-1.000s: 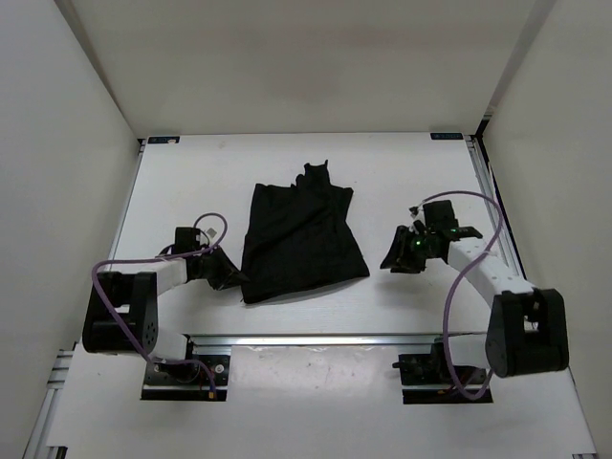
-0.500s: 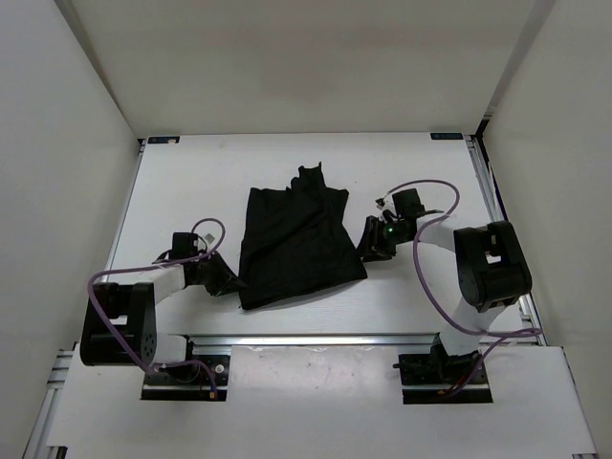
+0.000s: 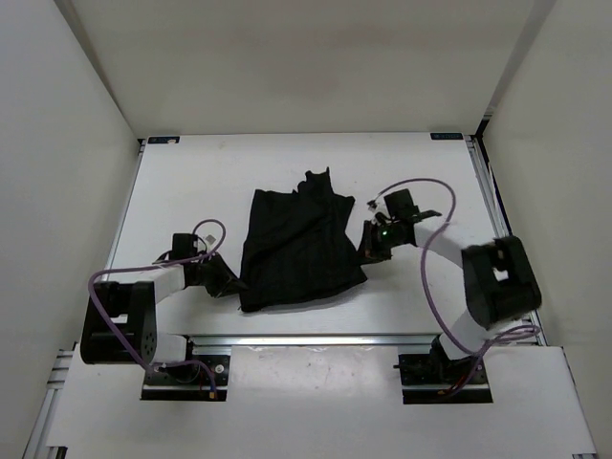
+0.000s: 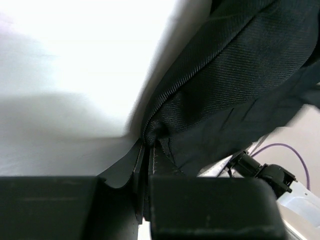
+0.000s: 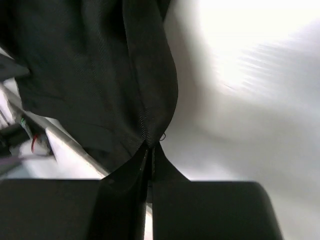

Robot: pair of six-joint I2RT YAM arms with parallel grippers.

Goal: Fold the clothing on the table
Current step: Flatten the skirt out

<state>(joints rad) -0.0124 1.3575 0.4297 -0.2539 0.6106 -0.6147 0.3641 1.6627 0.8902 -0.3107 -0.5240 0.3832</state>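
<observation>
Black garment (image 3: 301, 247) lies mid-table, slightly left of centre, between both arms. Change: right claw (image 3: 368, 251), a second ago well apart on right with fingers spread, now at garment's right edge, clamped on fold of hem; wrist view shows cloth pinched at tips. Left claw (image 3: 229, 279) unchanged, pinching near-left corner. Judged: both edges gripped, ready to lift and fold. Fabric has fine ribbed weave, matte, limp, wrinkled; rough trapezoid outline, bunched neck at far end. Beneath, desk (image 3: 191, 182) smooth white, glary.
</observation>
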